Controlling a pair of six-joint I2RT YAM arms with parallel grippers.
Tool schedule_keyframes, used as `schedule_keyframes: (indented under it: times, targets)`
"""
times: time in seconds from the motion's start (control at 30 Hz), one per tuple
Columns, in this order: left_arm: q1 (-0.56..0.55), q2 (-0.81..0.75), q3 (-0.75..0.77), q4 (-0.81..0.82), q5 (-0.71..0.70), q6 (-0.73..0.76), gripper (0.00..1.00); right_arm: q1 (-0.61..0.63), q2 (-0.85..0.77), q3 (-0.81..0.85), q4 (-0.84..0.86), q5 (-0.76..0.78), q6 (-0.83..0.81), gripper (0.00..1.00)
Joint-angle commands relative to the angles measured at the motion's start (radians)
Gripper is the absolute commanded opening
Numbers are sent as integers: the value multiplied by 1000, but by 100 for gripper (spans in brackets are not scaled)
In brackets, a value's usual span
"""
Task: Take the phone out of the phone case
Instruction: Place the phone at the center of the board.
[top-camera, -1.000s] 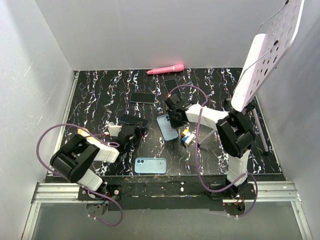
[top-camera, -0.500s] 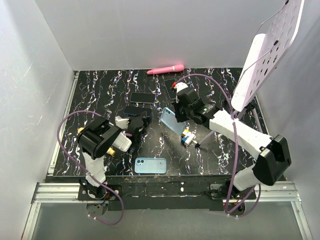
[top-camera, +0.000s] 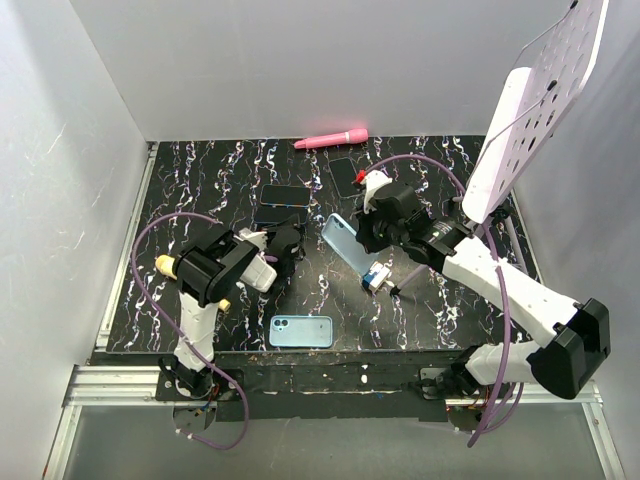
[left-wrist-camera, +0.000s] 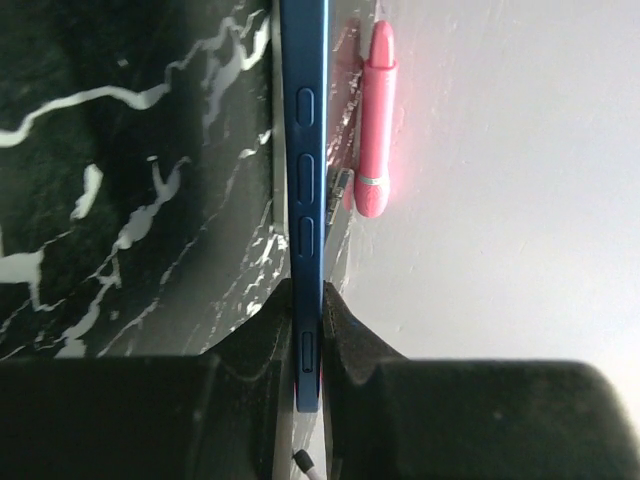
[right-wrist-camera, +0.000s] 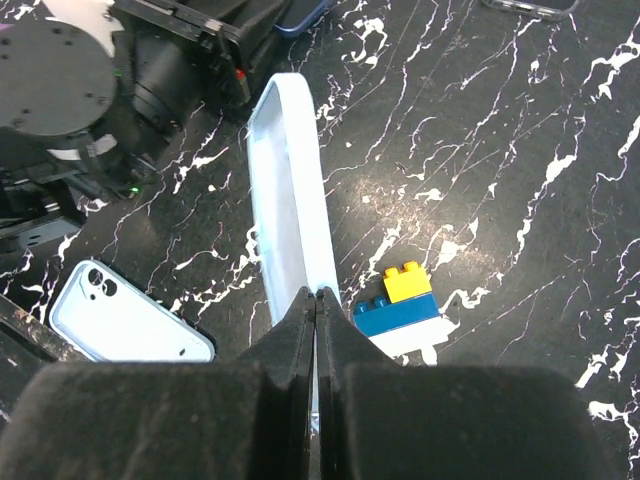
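My left gripper (top-camera: 284, 243) is shut on the lower end of a dark blue phone (top-camera: 278, 217), which stands edge-on between the pads (left-wrist-camera: 340, 335) with its side buttons in the left wrist view (left-wrist-camera: 304, 150). To its right, my right gripper (top-camera: 366, 238) is shut on the rim of a light blue phone case (top-camera: 343, 243). That phone case (right-wrist-camera: 287, 190) is empty and hangs tilted above the table, apart from the phone. The right gripper (right-wrist-camera: 316, 300) pinches its thin wall.
A light blue phone (top-camera: 302, 330) lies flat near the front edge (right-wrist-camera: 115, 320). A yellow, blue and white brick stack (top-camera: 376, 277) sits under the case (right-wrist-camera: 405, 300). Two dark phones (top-camera: 285, 195) (top-camera: 345, 176) and a pink cylinder (top-camera: 331, 139) (left-wrist-camera: 375, 120) lie toward the back wall.
The right arm has swung out to the right, carrying the case up and slightly back. The left arm has moved and turned, keeping the blue phone in its jaws.
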Motion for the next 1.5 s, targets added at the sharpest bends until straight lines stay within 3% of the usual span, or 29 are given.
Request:
schedule_keyframes:
  times: [0.0,0.13,0.4,0.6,0.87,0.93,1.03,1.13,1.17,1.23,1.47]
  targets:
    - [-26,10,49,-54,-93,-77,1,5,-26,8,39,-30,-60,1]
    - [-44,-1,63,-127,-104,-74,1,5,-32,7,30,-30,-68,1]
    - [-49,52,78,-149,-104,-166,15,5,-50,-9,33,-61,-66,1]
    - [-32,36,72,-200,-76,-161,37,5,-61,-16,28,-67,-59,1]
    - [8,38,80,-218,-24,-147,48,5,-66,-7,5,-74,-51,1]
    - [21,32,87,-223,8,-130,56,5,-67,-6,2,-84,-49,1]
    - [40,-10,92,-304,77,-140,66,5,-64,2,-15,-106,-52,1]
    - [44,-80,98,-445,129,-155,81,11,-61,-1,-23,-149,-63,1]
    - [47,-97,103,-484,157,-161,92,11,-58,-6,-21,-150,-69,1]
    - [52,-125,109,-519,212,-166,98,14,-44,-7,-30,-150,-77,1]
    - [55,-241,129,-729,356,-97,98,23,-12,-29,-20,-165,-129,1]
